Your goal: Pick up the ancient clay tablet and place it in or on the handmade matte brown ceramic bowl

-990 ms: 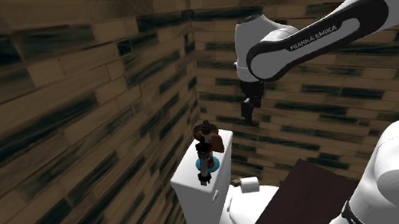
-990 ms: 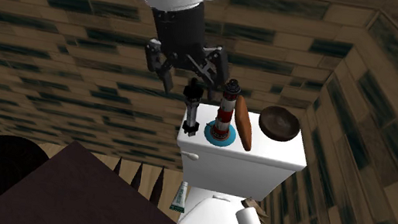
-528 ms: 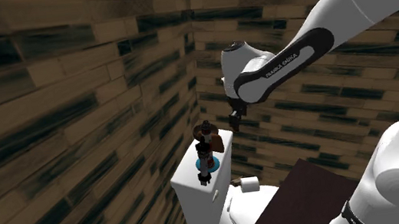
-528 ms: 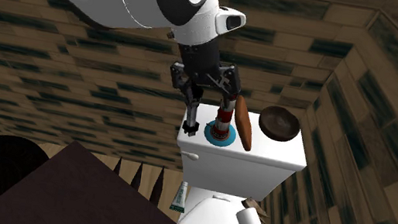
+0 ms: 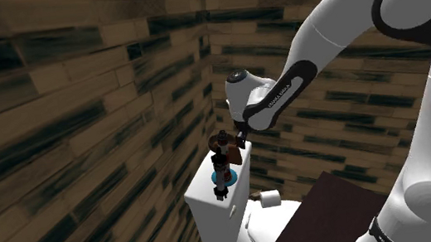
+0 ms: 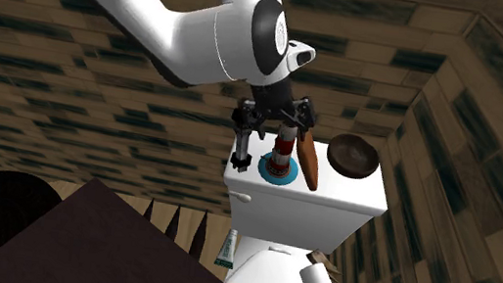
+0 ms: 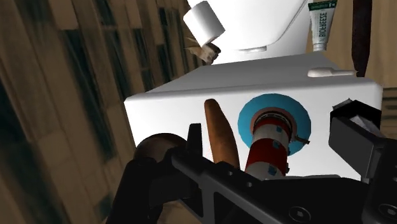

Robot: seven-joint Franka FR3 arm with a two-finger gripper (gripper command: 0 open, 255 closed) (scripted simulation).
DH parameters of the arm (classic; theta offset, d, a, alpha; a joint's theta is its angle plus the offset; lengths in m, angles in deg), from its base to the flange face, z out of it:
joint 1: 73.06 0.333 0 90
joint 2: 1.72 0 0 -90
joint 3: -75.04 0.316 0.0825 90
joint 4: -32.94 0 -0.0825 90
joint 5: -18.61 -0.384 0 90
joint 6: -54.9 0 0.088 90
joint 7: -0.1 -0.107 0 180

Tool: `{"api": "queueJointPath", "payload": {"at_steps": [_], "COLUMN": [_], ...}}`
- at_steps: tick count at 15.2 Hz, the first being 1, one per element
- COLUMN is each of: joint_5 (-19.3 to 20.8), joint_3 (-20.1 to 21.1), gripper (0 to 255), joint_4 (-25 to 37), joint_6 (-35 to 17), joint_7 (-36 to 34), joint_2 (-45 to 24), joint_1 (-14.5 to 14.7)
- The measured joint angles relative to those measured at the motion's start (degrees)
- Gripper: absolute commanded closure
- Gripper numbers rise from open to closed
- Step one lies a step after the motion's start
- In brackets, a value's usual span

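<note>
**Mara:** Where does the tablet sit?

**Jon:** The brown clay tablet (image 6: 307,155) stands on edge on the white toilet tank (image 6: 302,209), tilted, between the red-and-white lighthouse figurine (image 6: 280,155) and the dark brown bowl (image 6: 353,155). Its upper end leans toward the lighthouse. Whether the two touch, Jon cannot say.

**Mara:** And the gripper?

**Jon:** The gripper (image 6: 276,127) hangs just above the tank with its fingers spread wide and nothing between them. In the second exterior view it sits over the lighthouse's top rather than over the tablet.

**Mara:** Why so wide open?

**Jon:** Probably because the lid is crowded. A dark slender figure (image 6: 242,139) stands on the lighthouse's other side, so the things make a tight row. The fingers need to straddle the tablet's thin faces without knocking its neighbours.

**Mara:** So the grasp is not yet made.

**Jon:** No. He judges the approach nearly done but a little off line. The hand needs to shift toward the bowl side and drop one finger into the narrow gap beside the lighthouse.

**Mara:** The risk?

**Jon:** A finger may tip the lighthouse or push the leaning tablet flat. The bowl stands near, so the carry looks short.
</note>
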Motion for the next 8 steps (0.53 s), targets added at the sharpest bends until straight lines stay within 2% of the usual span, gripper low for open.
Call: {"api": "queueJointPath", "payload": {"at_steps": [8], "joint_5": [10.43], "joint_3": [-3.49], "gripper": [0], "joint_4": [13.28], "joint_6": [-6.93], "joint_7": [-6.40], "joint_2": [-17.92], "joint_1": [2.29]}}
